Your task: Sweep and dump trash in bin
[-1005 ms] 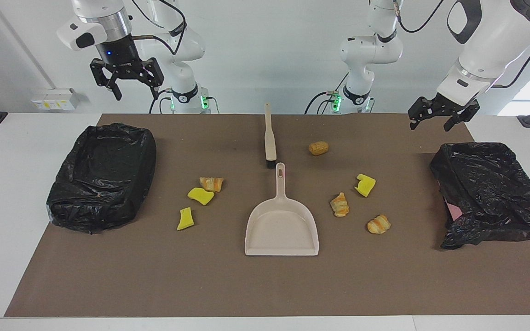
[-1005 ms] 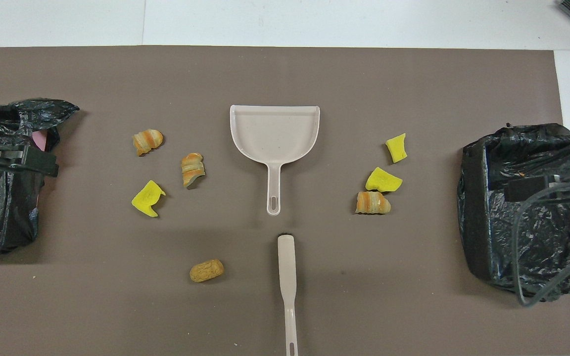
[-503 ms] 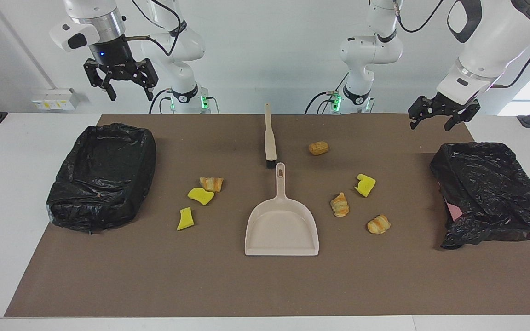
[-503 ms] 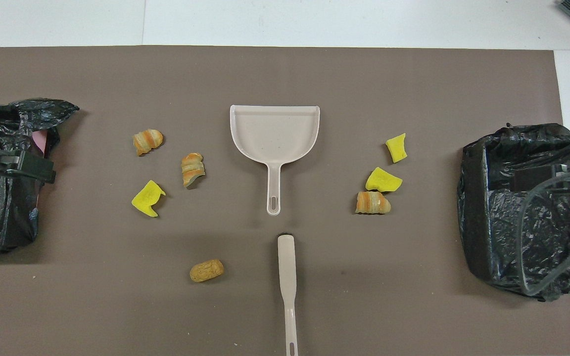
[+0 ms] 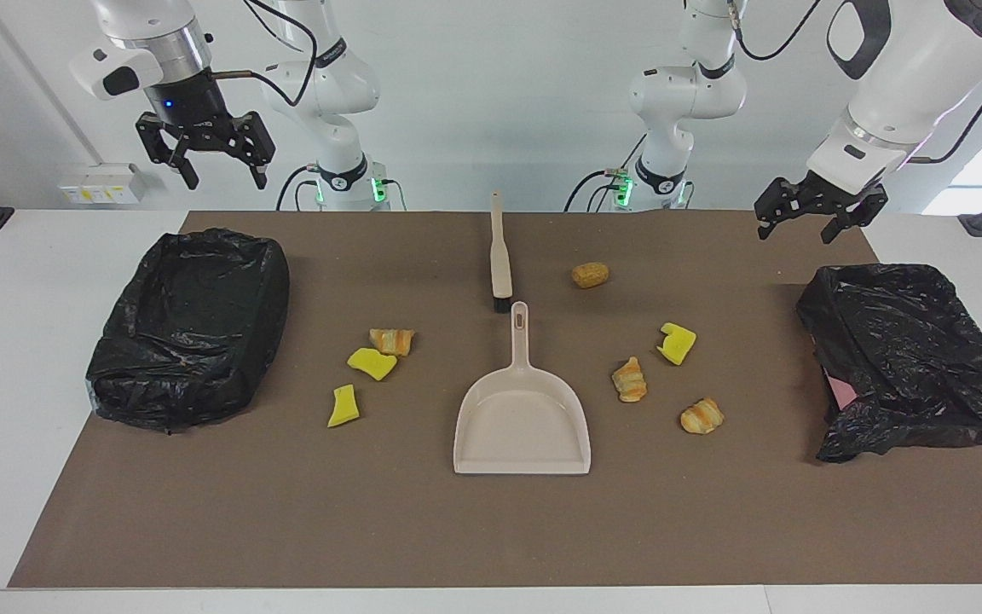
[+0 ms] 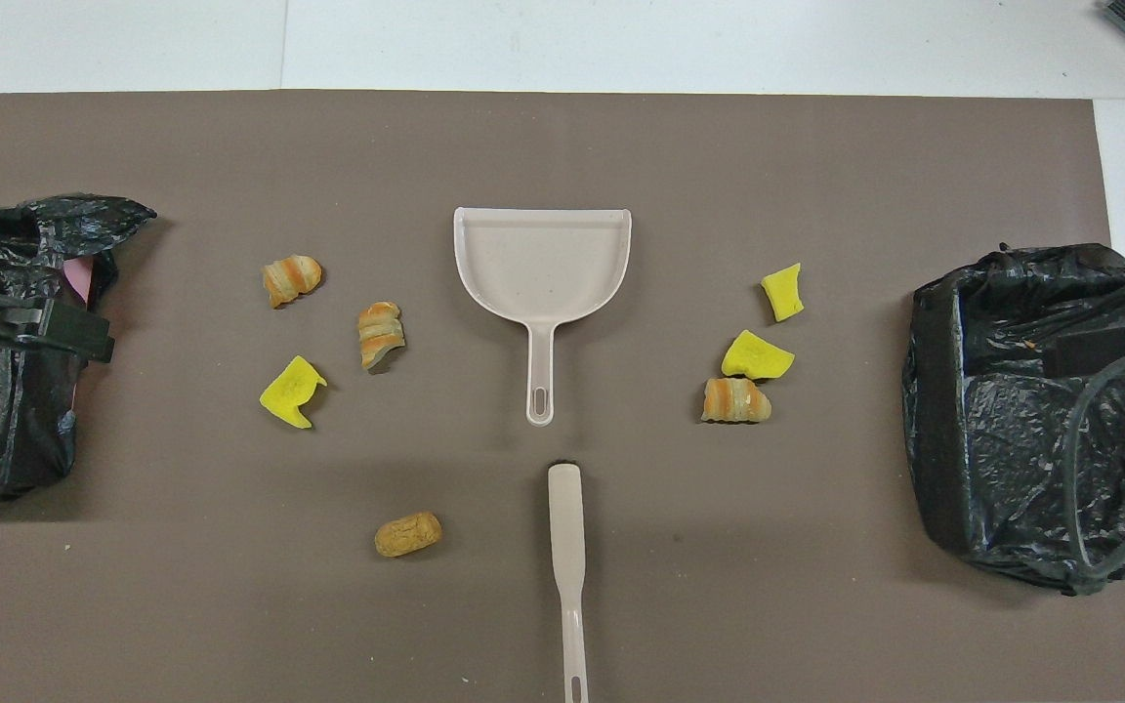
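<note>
The trash lies on the brown mat around the beige dustpan (image 5: 522, 418) (image 6: 541, 264). On the left arm's side are a brown potato-like lump (image 5: 590, 275), a yellow sponge scrap (image 5: 677, 343) and two striped pastries (image 5: 629, 379) (image 5: 701, 416). On the right arm's side are a pastry (image 5: 392, 341) and two sponge scraps (image 5: 372, 363) (image 5: 343, 406). The beige brush (image 5: 500, 256) lies nearer to the robots than the dustpan, in line with its handle. My right gripper (image 5: 220, 175) is open, high over the bin (image 5: 193, 324). My left gripper (image 5: 800, 230) is open, over the other bin (image 5: 909, 358).
Both bins are lined with black bags, one at each end of the mat. The one at the left arm's end (image 6: 6, 391) is slumped, with pink showing under the bag. White table surrounds the mat (image 5: 286, 529).
My right gripper has drifted toward its own end of the table. My left gripper has barely moved. Nothing on the mat has moved.
</note>
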